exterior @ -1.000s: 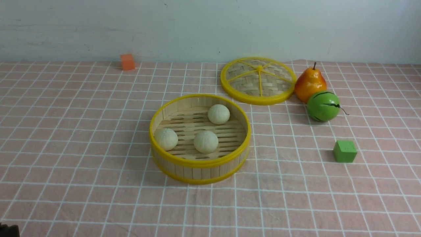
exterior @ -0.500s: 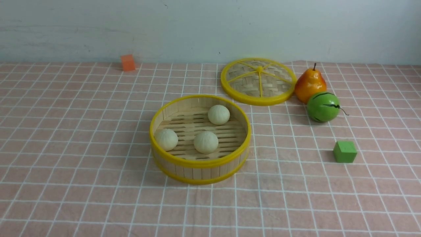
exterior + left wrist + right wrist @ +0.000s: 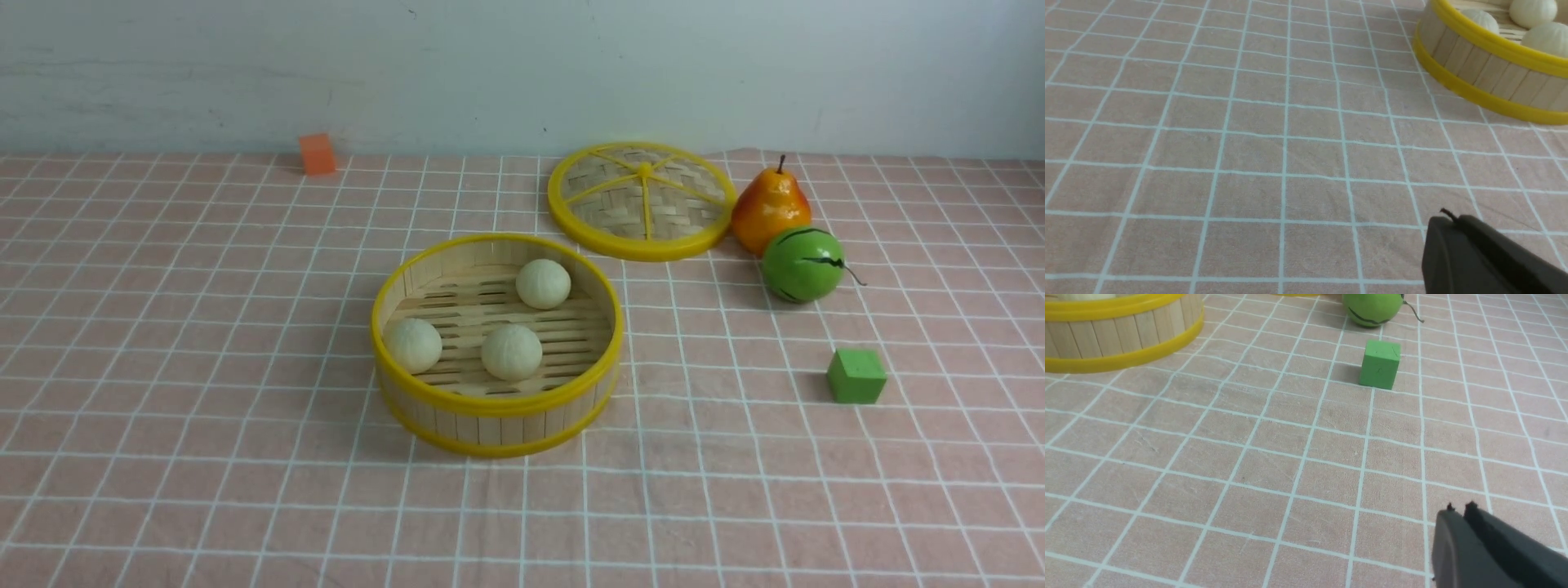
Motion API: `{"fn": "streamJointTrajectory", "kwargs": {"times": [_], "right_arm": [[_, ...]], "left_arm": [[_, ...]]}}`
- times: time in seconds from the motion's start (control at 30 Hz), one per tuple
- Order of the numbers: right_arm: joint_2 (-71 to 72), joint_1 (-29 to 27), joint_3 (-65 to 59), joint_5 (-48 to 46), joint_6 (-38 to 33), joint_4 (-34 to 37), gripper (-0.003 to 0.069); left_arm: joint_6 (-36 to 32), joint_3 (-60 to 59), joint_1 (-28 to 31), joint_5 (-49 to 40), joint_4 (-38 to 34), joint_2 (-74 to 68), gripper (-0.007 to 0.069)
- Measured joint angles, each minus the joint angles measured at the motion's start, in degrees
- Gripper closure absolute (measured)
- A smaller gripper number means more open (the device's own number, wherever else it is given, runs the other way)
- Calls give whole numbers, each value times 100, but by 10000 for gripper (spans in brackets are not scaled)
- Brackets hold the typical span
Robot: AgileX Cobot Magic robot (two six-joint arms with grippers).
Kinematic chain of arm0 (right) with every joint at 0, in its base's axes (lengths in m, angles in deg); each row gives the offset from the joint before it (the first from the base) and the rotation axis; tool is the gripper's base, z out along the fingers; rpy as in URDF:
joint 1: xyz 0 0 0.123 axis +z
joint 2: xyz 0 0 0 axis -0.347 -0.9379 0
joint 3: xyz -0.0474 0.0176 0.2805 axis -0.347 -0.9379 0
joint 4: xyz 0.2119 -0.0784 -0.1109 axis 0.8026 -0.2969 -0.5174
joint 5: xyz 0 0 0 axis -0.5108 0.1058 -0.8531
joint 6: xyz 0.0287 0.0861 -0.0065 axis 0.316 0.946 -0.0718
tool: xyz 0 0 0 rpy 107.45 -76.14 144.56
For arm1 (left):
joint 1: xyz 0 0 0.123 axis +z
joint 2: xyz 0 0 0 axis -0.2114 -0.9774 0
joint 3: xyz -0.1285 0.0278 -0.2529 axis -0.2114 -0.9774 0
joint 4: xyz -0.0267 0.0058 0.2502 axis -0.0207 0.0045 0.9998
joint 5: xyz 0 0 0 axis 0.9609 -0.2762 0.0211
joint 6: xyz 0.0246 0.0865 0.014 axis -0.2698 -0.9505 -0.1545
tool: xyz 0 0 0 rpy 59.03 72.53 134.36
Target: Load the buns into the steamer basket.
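The steamer basket (image 3: 496, 405) stands at the table's middle, with three cream-white buns inside: one at the back (image 3: 543, 283), one at the left (image 3: 412, 345), one at the front middle (image 3: 511, 352). The basket's wall also shows in the left wrist view (image 3: 1478, 67), with the buns (image 3: 1531, 11) above its rim, and in the right wrist view (image 3: 1122, 332). Neither gripper shows in the front view. My left gripper (image 3: 1447, 218) is shut and empty over bare cloth, well short of the basket. My right gripper (image 3: 1459, 510) is shut and empty over bare cloth, near the table's front right.
The woven yellow-rimmed lid (image 3: 641, 200) lies behind the basket to the right. An orange pear (image 3: 769, 208) and a green striped fruit (image 3: 802, 264) sit right of it. A green cube (image 3: 856, 376) lies front right, an orange cube (image 3: 317, 153) far back left.
A dark bit of the left arm at the front view's bottom left corner one second ago has drawn out of view. The basket and buns have not moved.
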Motion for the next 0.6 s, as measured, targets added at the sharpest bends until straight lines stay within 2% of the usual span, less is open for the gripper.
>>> {"fn": "streamJointTrajectory", "kwargs": {"times": [0.6], "right_arm": [[0,0,0,0,0,0,596]], "left_arm": [[-6,0,-38,0,12,0,638]]}}
